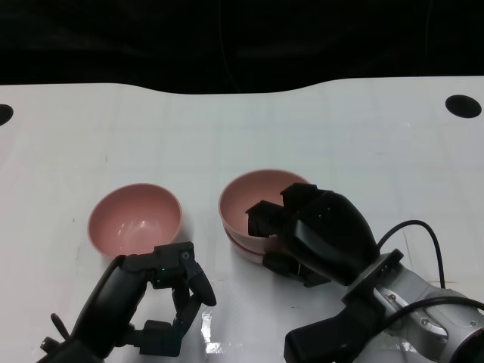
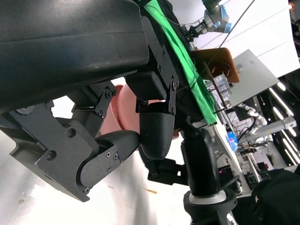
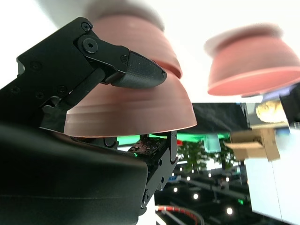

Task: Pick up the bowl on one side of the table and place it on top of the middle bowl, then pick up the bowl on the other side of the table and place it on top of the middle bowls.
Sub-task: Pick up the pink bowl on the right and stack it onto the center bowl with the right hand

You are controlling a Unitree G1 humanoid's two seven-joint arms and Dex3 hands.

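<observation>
The top bowl (image 1: 261,195) sits nested in the lower bowl (image 1: 243,246) near the middle of the tabletop (image 1: 340,144), the two pink rims stacked one just above the other. The right hand (image 1: 302,227) has hold of that top bowl: its fingers (image 1: 262,218) reach over the near rim and into the hollow, and in the right wrist view one finger (image 3: 136,70) lies against the bowl's outer wall while another sits under the rim, so the wall is clamped between them (both bowls read clearly there as a nested pair, ridged sides together).

Away from those fingers, on the side of the left hand, the third bowl (image 1: 136,219) stands alone and upright on the tabletop, well apart from the stack. It shows again in the right wrist view, blurred, beyond the stack (image 3: 253,61).

The left hand (image 1: 170,291) is just beside the near edge of that lone bowl, not touching it as far as the head view shows. Its fingers (image 1: 198,283) are curled down with nothing between them; the left wrist view shows two fingertips (image 2: 157,131) drawn close together, pink bowl behind them.

At the far right of the tabletop is a dark round hole (image 1: 463,105). A black cable (image 1: 423,227) loops over the right forearm.
</observation>
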